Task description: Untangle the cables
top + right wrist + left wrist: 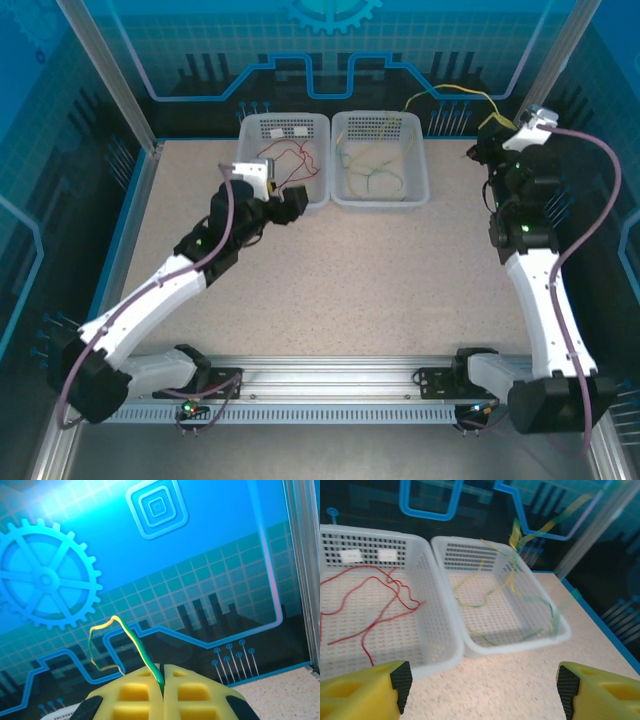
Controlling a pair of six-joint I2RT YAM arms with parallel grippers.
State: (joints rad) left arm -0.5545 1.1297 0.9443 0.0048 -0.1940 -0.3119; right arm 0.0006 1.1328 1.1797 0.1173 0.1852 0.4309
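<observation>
The right gripper (162, 682) is clenched on a thin yellow-green wavy cable (131, 636), held high at the far right — the strand slopes left and down into the right white perforated plastic basket (520, 646). The left gripper (485, 682), released and empty, hovers before the baskets and looks nearer to it; thin red cables (385, 597) lie in the left white basket (445, 625).

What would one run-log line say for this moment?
left gripper: open, empty | right gripper: shut on yellow-green cable | red cables: in left basket | other cables: in right basket
</observation>
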